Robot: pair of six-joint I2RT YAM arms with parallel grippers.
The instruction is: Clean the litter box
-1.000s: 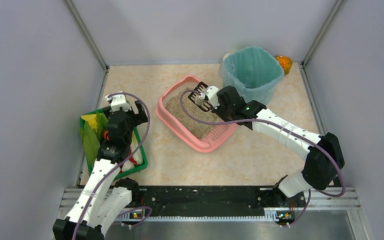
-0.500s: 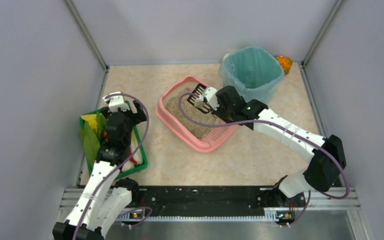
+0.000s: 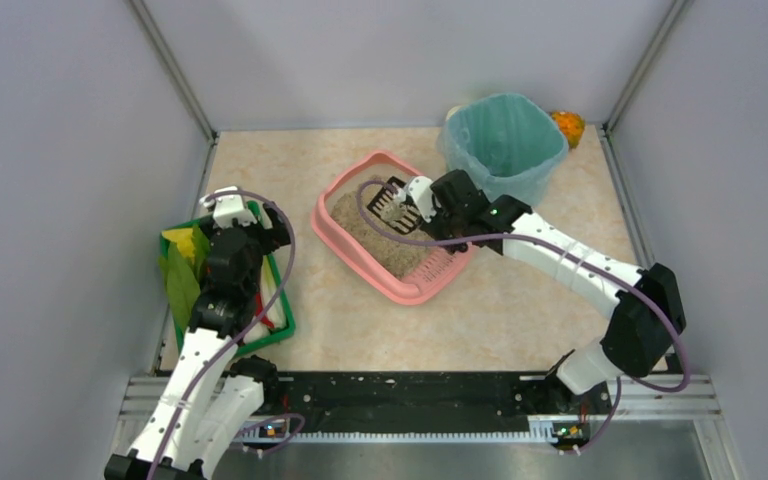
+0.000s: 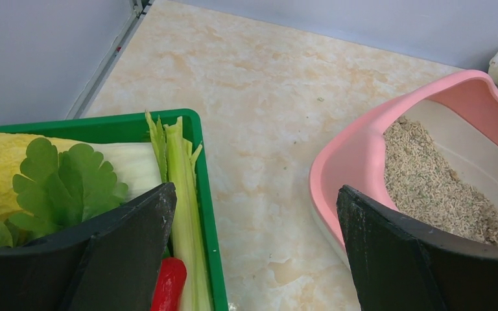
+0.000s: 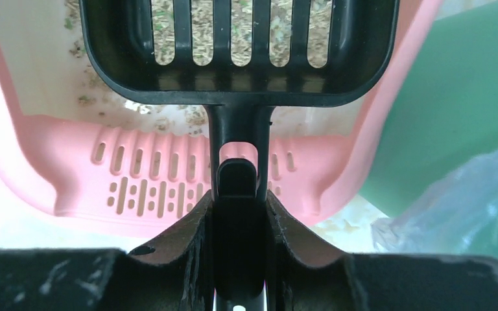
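Right gripper [image 5: 237,194], pinched tight on the slotted scoop [image 5: 240,98] handle, should skim shallow and level through the litter box [image 5: 71,191].

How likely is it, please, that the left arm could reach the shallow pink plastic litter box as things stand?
Probably yes: the left arm's fingers stand open and empty above the green plastic tray, and only bare marbled tabletop separates them from the litter box.

No text, label, brand mark or number can be read in any view. The pink litter box [image 3: 403,291], the slotted black scoop [image 5: 233,97] over it, the green tray [image 4: 104,121] and the teal-lined bin [image 3: 505,140] beside it show plain, unmarked surfaces.
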